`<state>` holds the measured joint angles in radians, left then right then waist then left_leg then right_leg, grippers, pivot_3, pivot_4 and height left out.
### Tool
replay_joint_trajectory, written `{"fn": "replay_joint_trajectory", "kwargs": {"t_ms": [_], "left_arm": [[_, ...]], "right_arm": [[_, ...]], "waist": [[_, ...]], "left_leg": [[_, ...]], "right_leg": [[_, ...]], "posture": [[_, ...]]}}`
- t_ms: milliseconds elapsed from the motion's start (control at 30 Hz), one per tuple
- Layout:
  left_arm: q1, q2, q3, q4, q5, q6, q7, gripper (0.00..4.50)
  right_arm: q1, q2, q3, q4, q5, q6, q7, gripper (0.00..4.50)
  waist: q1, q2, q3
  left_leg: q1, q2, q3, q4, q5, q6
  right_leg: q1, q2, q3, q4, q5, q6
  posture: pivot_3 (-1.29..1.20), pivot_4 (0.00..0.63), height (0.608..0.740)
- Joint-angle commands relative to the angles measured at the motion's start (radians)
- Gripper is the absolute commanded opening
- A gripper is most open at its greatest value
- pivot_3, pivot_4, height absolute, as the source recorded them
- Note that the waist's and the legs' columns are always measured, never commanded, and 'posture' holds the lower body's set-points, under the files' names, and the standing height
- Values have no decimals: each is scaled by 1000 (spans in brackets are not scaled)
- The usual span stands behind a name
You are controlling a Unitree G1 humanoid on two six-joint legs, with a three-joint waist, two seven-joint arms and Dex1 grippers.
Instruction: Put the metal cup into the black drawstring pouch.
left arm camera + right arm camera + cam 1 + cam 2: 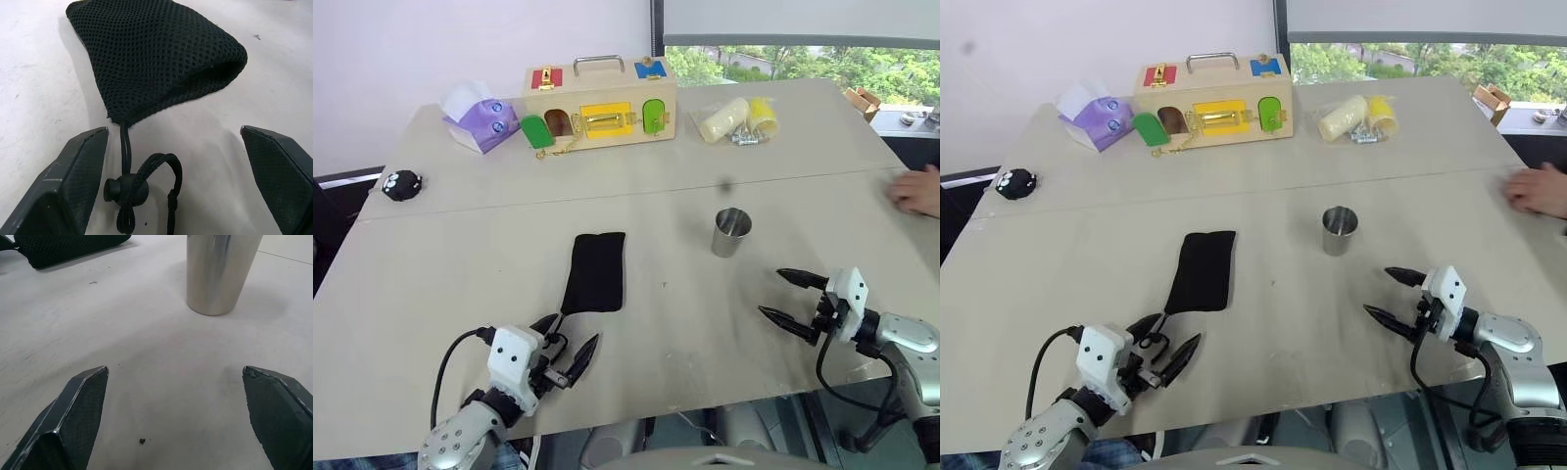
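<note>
Two grippers hover with jaws wide and empty: left gripper (570,345) at the black drawstring pouch (595,270) cord, right gripper (788,297) near the upright metal cup (731,232).

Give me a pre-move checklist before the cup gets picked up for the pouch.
1. Metal cup upright on the table, mouth up: ok.
2. Right end effector open and empty, cup ahead of it and not yet between the fingers: ok.
3. Left end effector open and empty, at the cord end of the black drawstring pouch: ok.
4. Pouch mouth open enough to take the cup: not ok; it lies flat.
5. Table between cup and pouch free of clutter: ok.
6. Person's hand at the table's right edge, apart from the cup: ok, but watch it.
</note>
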<state>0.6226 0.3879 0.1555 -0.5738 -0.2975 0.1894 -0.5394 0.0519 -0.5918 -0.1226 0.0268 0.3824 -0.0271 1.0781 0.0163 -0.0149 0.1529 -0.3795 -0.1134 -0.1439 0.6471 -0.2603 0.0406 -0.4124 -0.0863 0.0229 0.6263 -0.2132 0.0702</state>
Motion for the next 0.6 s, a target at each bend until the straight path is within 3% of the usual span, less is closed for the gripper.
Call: {"fn": "replay_joint_trajectory", "kwargs": {"t_ms": [33,600], "left_arm": [[-2,10,1,0,-8,-25,-19,4500],[9,14,1,29,-23,-45,-64,4500]], "right_arm": [[11,-1,-20,-46,25,-3,-7,4433],[27,13,-13,-59,32,-8,-17,4433]], "waist": [[0,0,0],[0,0,0]], "left_leg": [[0,0,0,0,0,0],[0,0,0,0,0,0]], "right_leg": [[0,0,0,0,0,0],[0,0,0,0,0,0]], "posture": [[0,150,740],[0,150,740]]}}
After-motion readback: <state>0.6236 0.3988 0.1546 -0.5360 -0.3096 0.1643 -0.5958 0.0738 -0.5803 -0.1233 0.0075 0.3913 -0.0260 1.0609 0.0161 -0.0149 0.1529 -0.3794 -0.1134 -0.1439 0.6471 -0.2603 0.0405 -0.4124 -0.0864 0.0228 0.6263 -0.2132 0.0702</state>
